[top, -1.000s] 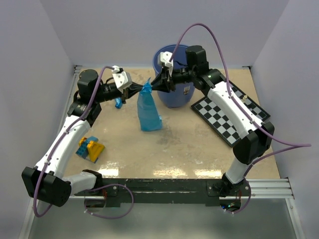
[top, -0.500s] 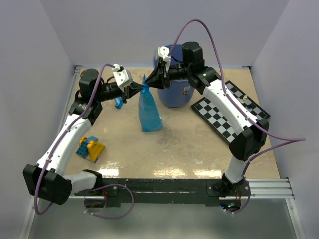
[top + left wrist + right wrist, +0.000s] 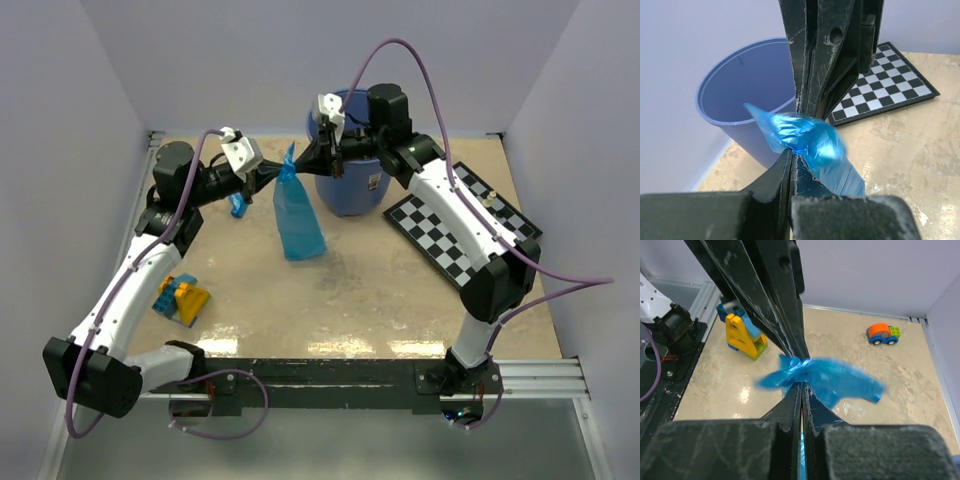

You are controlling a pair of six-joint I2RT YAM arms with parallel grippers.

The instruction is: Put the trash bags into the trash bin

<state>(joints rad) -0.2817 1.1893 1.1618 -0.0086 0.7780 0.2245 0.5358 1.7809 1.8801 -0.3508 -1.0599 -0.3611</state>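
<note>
Beige mottled surface (image 3: 380,290) carrying everything, glare showing along near edge. Trash bin (image 3: 347,198) standing upright at far middle. Chessboard (image 3: 460,232) lying flat just right of it, skewed. Yellow-and-blue toy blocks (image 3: 180,298) sitting at left. Small toy car (image 3: 882,334) resting far left. Trash bag (image 3: 298,222) reaching down toward surface; contact unclear.

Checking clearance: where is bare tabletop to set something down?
Bare: mid-front table, between toy blocks and chessboard, in front of the trash bag. Crowded: beside the trash bin, where left gripper and right gripper pinch the bag.
</note>
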